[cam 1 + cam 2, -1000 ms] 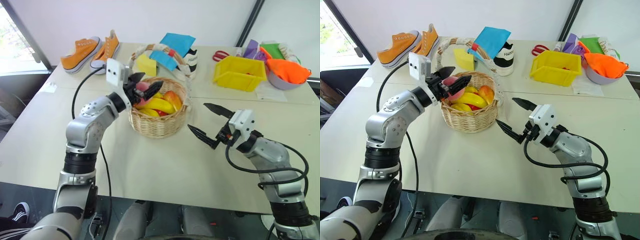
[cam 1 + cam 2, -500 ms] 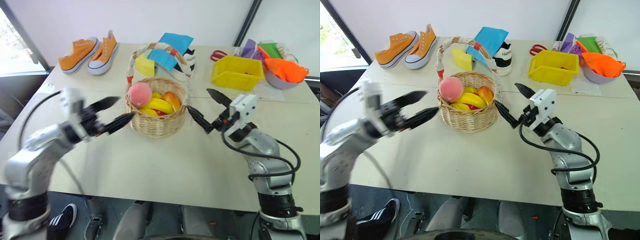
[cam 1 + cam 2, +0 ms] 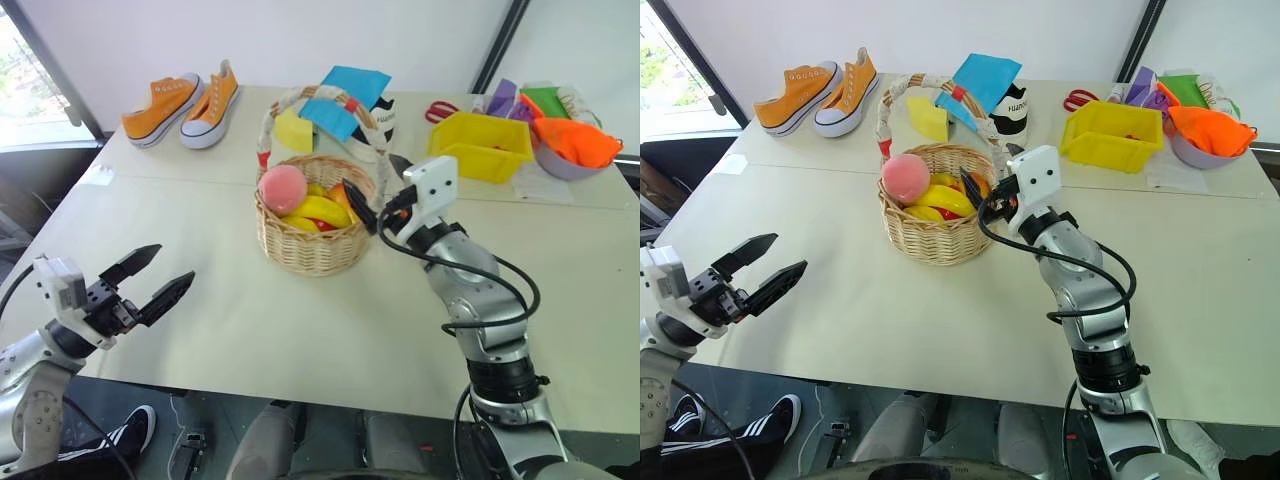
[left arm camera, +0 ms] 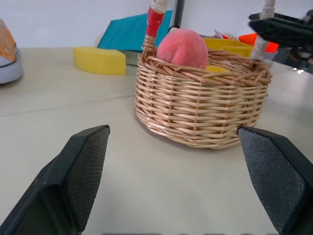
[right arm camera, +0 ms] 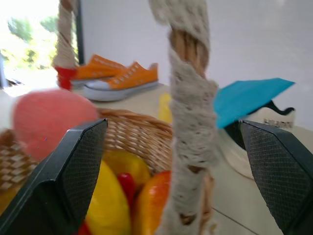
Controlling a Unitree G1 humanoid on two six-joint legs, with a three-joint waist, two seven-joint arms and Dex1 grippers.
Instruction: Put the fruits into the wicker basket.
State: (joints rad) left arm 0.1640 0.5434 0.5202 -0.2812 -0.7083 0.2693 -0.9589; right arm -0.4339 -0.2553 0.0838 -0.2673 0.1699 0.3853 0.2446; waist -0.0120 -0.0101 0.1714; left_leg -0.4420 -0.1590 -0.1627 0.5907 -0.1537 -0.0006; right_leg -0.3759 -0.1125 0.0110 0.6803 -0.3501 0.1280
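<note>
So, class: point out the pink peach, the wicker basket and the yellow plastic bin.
pink peach (image 3: pixel 282 189), left eye view, middle of its rounded top.
wicker basket (image 3: pixel 310 250), left eye view, front woven wall.
yellow plastic bin (image 3: pixel 478 163), left eye view, front wall.

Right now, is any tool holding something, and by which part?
Nothing is held. The left tool is open over the table; the right tool is open around the wicker basket handle.

A pale table (image 3: pixel 300 330) stands before a white wall (image 3: pixel 280 40), with a bright window (image 3: pixel 25 90) (daylight coming in) at one side.
</note>
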